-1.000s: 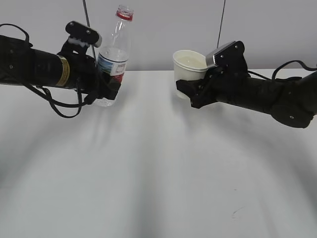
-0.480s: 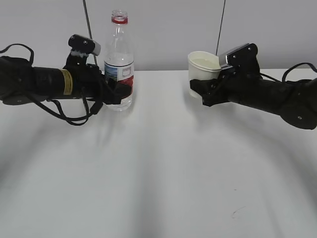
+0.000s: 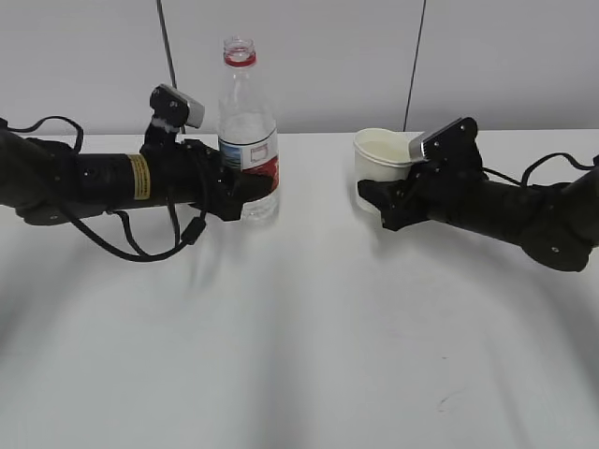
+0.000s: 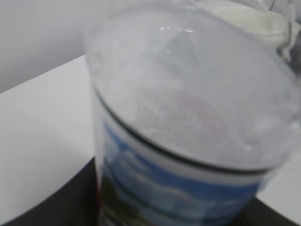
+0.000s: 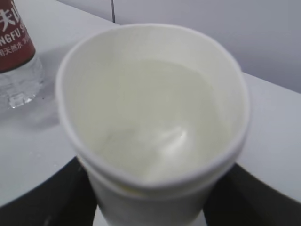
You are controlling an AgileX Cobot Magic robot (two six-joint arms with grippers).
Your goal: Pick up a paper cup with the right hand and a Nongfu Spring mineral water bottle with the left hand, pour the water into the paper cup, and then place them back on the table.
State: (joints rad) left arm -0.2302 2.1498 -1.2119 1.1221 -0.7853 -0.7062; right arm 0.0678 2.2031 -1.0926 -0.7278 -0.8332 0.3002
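The Nongfu Spring bottle (image 3: 247, 131) is held about upright just above the white table (image 3: 299, 327), clear with a red neck ring and no cap. My left gripper (image 3: 245, 192) is shut on its labelled lower body; the bottle fills the left wrist view (image 4: 188, 117). The paper cup (image 3: 380, 159) sits low at the table, held by my right gripper (image 3: 379, 198), which is shut on its lower wall. In the right wrist view the cup (image 5: 155, 122) holds water, with black fingers (image 5: 56, 197) on both sides. The bottle's base shows there at the left (image 5: 19, 61).
A grey wall with two dark vertical seams (image 3: 412, 65) runs behind the table. A faint scuff mark (image 3: 449, 402) lies on the table at the front right.
Both arms have come down. The bottle has gone from tilted to upright and moved right and lower. The cup has moved right and lower toward the table.
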